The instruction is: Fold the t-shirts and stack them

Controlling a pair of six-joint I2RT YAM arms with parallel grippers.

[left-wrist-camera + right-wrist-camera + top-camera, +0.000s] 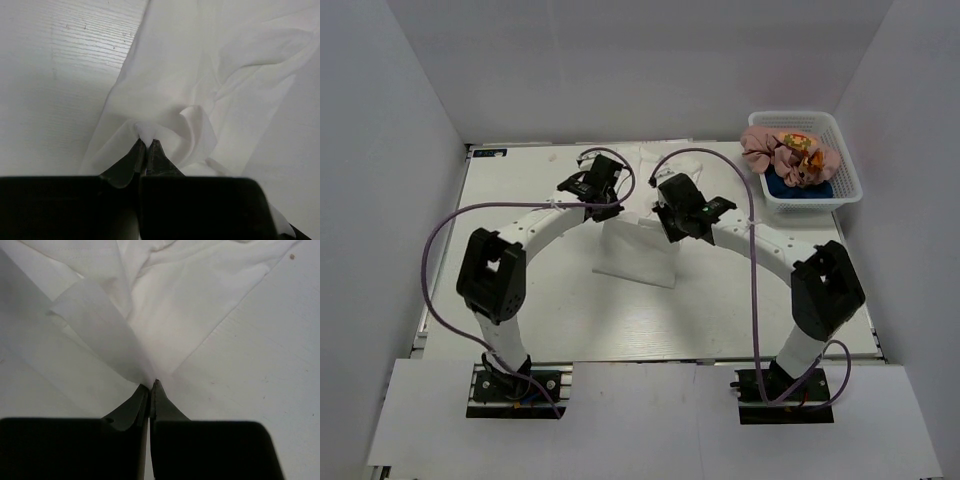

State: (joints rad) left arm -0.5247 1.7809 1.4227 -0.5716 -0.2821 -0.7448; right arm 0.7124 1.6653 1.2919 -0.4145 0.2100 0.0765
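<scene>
The white t-shirt (640, 250) is lying mid-table (520, 300), reaching toward the far edge, with both grippers biting into it from either side. The left gripper (146, 142) is pinching a bunched fold at the shirt's left edge, jaws pressed together on the cloth, which is spreading ahead and to its right. The right gripper (151, 385) is clamping a thin fold at the shirt's right edge, the cloth fanning out ahead and to its left. The pink t-shirt (775, 150) and navy t-shirt (800, 188) are sitting in the basket (850, 180) at the far right corner.
</scene>
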